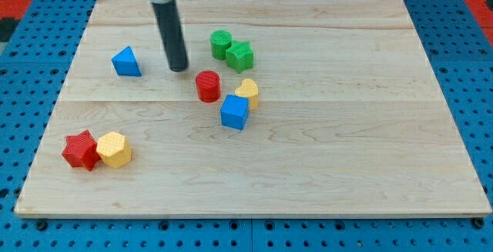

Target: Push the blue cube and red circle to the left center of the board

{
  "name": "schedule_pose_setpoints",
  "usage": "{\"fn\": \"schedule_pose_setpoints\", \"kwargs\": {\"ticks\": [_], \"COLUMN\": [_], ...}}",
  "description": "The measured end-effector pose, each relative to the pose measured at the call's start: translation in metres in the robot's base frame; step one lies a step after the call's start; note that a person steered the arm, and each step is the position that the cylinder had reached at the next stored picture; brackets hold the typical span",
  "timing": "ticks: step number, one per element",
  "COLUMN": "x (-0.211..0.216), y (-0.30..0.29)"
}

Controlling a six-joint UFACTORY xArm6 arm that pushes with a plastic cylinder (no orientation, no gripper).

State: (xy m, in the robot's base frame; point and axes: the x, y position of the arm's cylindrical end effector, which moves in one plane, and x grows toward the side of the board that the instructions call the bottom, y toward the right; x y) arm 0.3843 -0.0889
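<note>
The blue cube [234, 112] sits near the board's middle, slightly left of centre. The red circle [207, 85], a short cylinder, stands just up and left of it, a small gap between them. My tip [179, 68] rests on the board up and left of the red circle, about a block's width away, touching no block. The rod rises from it toward the view's top.
A yellow heart [248, 92] touches the blue cube's upper right. A green cylinder [221, 44] and green star [240, 55] sit above. A blue triangle [126, 62] lies left of my tip. A red star [80, 149] and yellow hexagon [115, 149] sit at lower left.
</note>
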Motion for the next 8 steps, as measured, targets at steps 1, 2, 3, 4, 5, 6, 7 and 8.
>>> {"fn": "schedule_pose_setpoints", "kwargs": {"ticks": [1,2,3,4,5,6,7,8], "x": [0.005,0.032,0.066,0.089,0.106,0.120,0.170,0.156], "y": [0.045,0.056,0.068,0.072,0.112,0.131,0.147,0.112]}}
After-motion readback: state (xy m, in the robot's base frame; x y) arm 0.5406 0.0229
